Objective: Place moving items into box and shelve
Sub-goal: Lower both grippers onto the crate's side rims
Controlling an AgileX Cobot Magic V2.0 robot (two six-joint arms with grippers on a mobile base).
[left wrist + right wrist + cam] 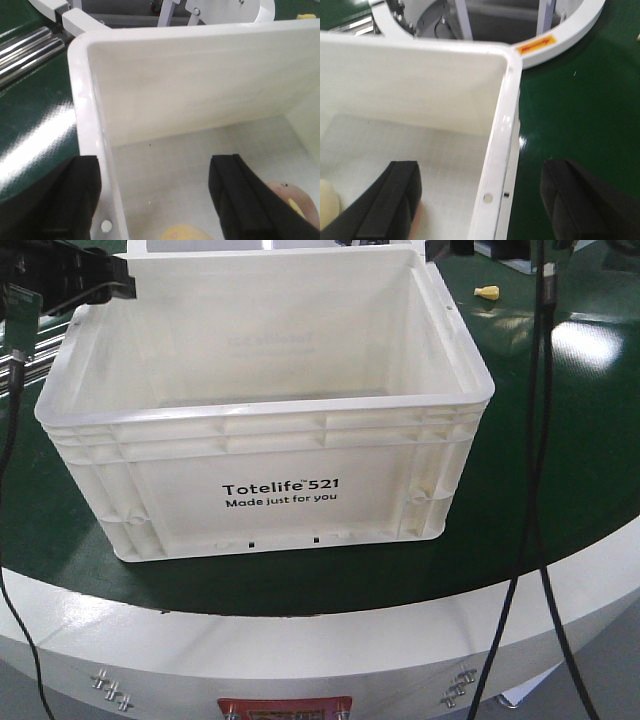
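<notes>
Above the left and right walls of the box (280, 490), left gripper (157, 192) and right gripper (485, 197) move jaws wide, pink ball (296, 196) and cream ball (327, 205) inside; best clamped evenly, then lifted level.

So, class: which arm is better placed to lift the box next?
Neither alone: the left gripper is still above the left wall of the box, the right gripper above the right wall, both open. Likely lift with both.
</notes>
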